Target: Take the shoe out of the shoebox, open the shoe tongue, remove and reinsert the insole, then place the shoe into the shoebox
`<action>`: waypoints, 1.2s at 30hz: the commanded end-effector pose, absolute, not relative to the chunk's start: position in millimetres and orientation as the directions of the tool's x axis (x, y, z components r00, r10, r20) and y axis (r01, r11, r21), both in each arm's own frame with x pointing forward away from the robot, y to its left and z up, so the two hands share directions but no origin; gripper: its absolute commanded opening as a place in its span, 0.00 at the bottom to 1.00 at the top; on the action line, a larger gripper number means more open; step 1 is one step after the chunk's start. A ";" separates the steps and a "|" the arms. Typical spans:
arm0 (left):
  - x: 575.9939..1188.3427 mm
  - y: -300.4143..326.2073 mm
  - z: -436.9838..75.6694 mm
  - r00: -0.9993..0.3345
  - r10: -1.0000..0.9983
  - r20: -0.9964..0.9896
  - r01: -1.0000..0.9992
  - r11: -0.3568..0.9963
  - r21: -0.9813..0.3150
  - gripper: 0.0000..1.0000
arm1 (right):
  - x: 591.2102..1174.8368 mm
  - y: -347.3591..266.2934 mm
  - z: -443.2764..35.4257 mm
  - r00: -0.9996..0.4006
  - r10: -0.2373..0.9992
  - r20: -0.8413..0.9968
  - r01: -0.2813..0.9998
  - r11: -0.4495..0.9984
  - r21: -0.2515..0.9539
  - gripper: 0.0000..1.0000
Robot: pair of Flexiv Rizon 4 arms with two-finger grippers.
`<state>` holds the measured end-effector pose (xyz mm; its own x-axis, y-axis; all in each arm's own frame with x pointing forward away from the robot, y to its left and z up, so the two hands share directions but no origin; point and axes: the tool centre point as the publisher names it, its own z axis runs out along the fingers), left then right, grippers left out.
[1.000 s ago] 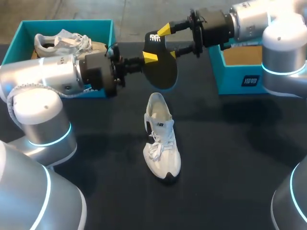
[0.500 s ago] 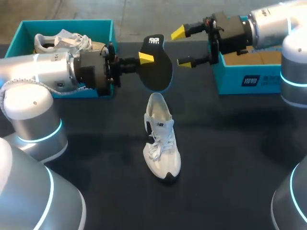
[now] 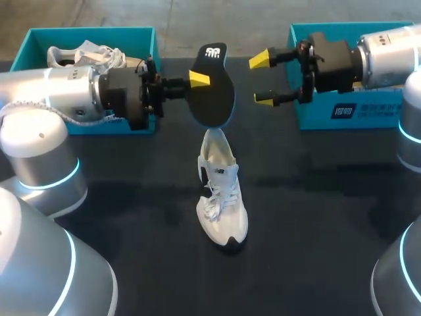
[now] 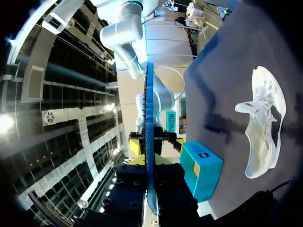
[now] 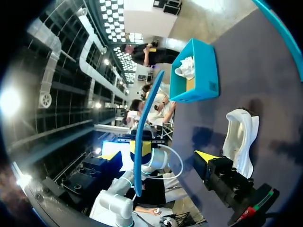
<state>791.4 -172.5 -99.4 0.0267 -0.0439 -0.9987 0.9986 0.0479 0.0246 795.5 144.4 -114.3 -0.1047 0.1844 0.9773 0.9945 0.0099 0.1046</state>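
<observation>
I count two shoes, two boxes and one insole on the black table (image 3: 316, 217).

My left pincer (image 3: 200, 80) is pinching the dark insole (image 3: 212, 92) by one long edge. One yellow tip lies flat on the face I can see, and the other finger is hidden behind it. The insole stands on end out in front of that pincer, with its broad end down. In the left wrist view it runs edge-on straight out between my own fingers.

My right pincer (image 3: 266, 79) is spread wide, with nothing between its fingers. The insole sits just ahead of its tips, apart from them. In the right wrist view it shows as a thin blue-edged curve in line with the gap.

The first shoe, the white sneaker (image 3: 220, 197), lies on the table below both pincers, heel toward them and toe away. Its heel opening is right under the insole's lower end, and I cannot tell whether they touch.

The first teal box (image 3: 92, 31) sits behind my left pincer, beside the forearm. It holds the second white shoe (image 3: 85, 56). The second teal box (image 3: 329, 112) sits behind my right pincer, partly covered by that arm.
</observation>
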 end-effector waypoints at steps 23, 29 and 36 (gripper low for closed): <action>788.5 -168.9 -84.6 -0.274 -0.031 -0.961 0.961 0.019 -0.275 0.00 | 796.2 143.3 -114.1 -0.109 0.195 0.975 0.994 0.011 0.109 1.00; 785.4 -160.9 -82.6 -0.646 0.076 -0.760 0.763 0.023 -0.646 0.00 | 796.2 143.3 -114.1 -0.109 0.195 0.975 0.994 0.011 0.109 1.00; 770.2 -153.8 -85.7 -0.948 0.249 -0.198 0.213 0.034 -0.977 0.00 | 796.2 143.3 -114.1 -0.109 0.195 0.975 0.994 0.011 0.109 1.00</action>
<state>774.7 -161.0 -88.1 -0.4543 0.0212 -0.8906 0.8908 -0.0035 -0.4544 796.0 142.8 -113.9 -0.1091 0.1939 0.9749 0.9940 0.0111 0.1090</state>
